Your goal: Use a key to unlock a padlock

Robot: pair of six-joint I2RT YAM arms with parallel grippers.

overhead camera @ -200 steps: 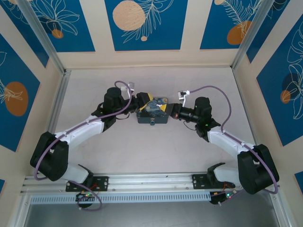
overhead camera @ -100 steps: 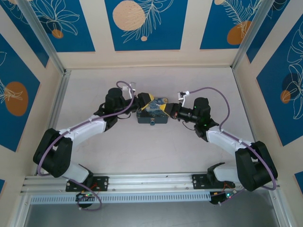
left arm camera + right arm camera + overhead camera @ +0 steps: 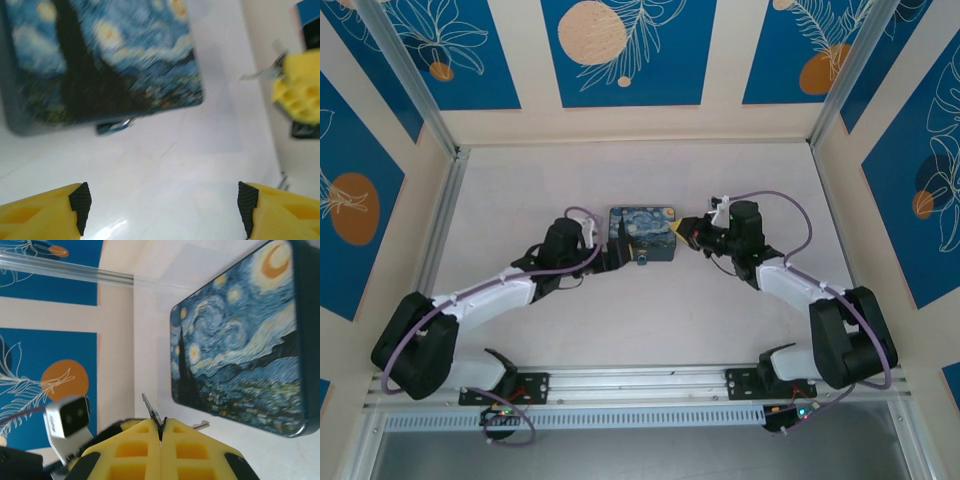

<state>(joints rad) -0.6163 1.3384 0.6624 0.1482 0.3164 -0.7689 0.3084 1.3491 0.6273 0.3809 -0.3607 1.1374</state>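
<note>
Plainly counted one padlock (image 3: 642,234) flat on the desk (image 3: 640,320), print up, between two claws. Found the left claw (image 3: 163,202) released just near-left of it, gripping nothing. Saw the right claw (image 3: 161,427) clenched on the single key (image 3: 151,414), just right of the padlock.

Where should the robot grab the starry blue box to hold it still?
Probably its left end, coming from the left with the open left gripper, jaws on the straight near and far walls. The padlock lies flat, and that leaves its keyhole fitting on the near side free for the key in the right gripper.
</note>
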